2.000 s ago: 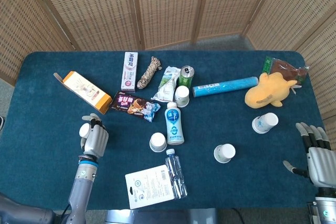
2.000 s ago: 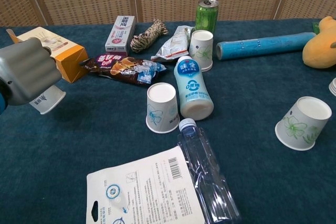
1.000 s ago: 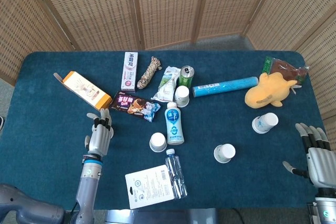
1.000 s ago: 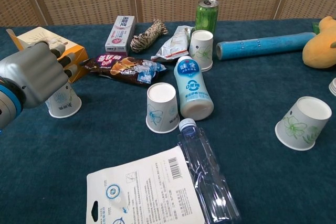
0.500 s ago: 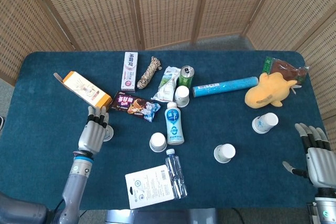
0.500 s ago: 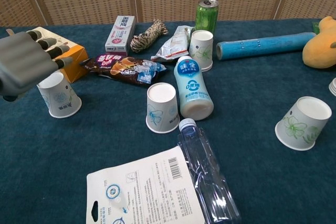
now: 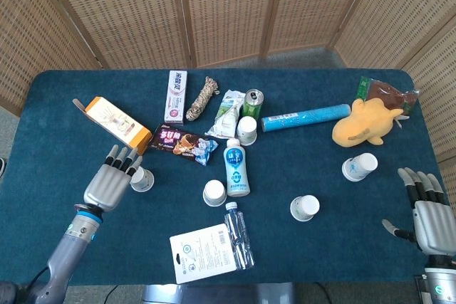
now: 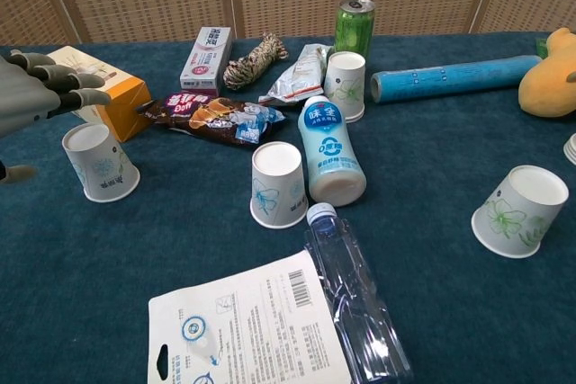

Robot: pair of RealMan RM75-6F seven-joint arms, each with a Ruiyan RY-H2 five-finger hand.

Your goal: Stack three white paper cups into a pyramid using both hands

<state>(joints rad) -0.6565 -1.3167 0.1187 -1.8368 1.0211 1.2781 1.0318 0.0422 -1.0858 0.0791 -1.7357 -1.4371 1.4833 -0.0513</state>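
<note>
Head view: left robot hand (image 7: 108, 184), fingers spread and empty, just beside an inverted paper cup (image 7: 142, 179) on the blue tabletop (image 7: 57, 140); right robot hand (image 7: 431, 217) likewise open at the right edge; further paper cups (image 7: 214, 192) (image 7: 305, 208) (image 7: 360, 166) (image 7: 246, 129) stand apart.

You face a table (image 7: 299, 247) covered in dark teal cloth. Behind it stands a folding screen (image 7: 221, 5) of woven wicker panels in pale wooden frames, angled around the far side. A strip of grey floor (image 7: 299, 58) shows beneath the screen.
</note>
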